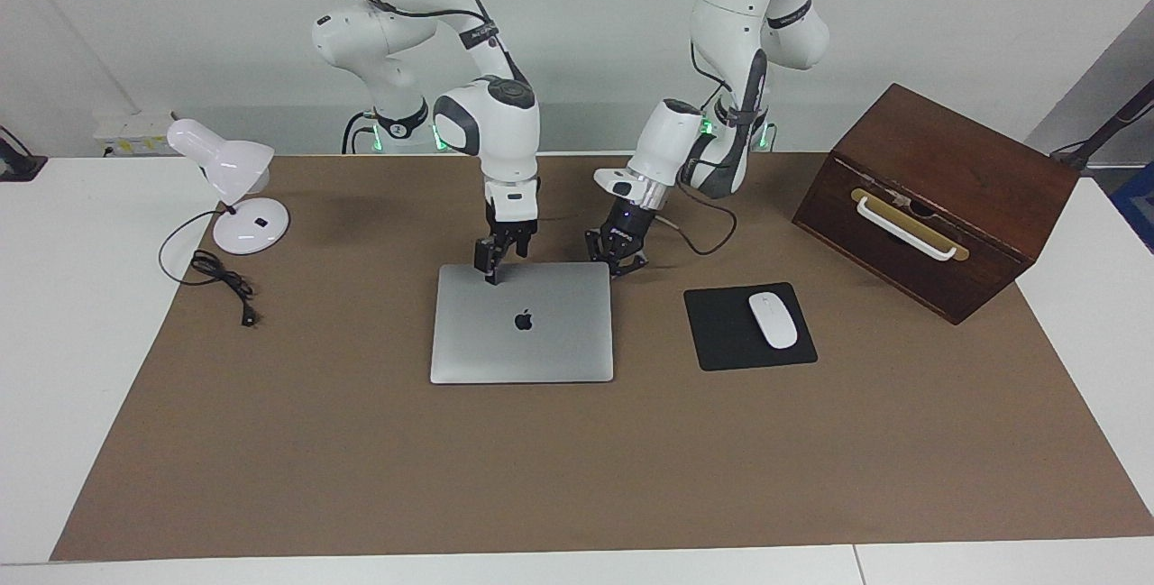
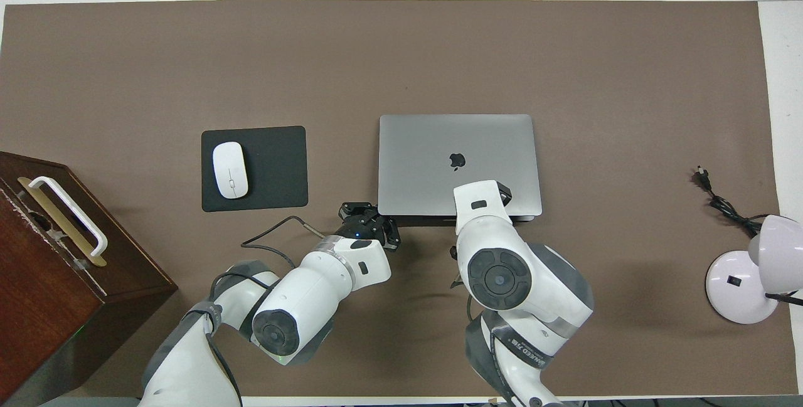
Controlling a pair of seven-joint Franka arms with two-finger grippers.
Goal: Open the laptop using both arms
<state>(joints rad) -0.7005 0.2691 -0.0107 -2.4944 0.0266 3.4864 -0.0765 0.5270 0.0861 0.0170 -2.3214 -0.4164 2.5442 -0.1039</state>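
1. Laptop (image 1: 521,322) lies on the brown mat (image 1: 361,441), lid partly raised, its nearest edge facing the robots, beside the mouse pad (image 1: 721,333) that carries the mouse (image 1: 773,320).
2. I have the left gripper (image 1: 618,264) clenched, fingertips together, holding nothing. It sits low at the laptop's near corner toward the left arm's end of the table; I judge it is placed there to catch or steady that edge.
3. I have the right gripper (image 1: 492,271) pointing down over the lid, just inside the near edge toward the right arm's end. Its tips are apart; I cannot tell whether they touch the lid.
4. I read the pairing as one arm to hold the base and one to lift the lid, which has already risen a little.
5. Lamp (image 1: 230,193) and wooden box (image 1: 938,197) stand well apart from the work.
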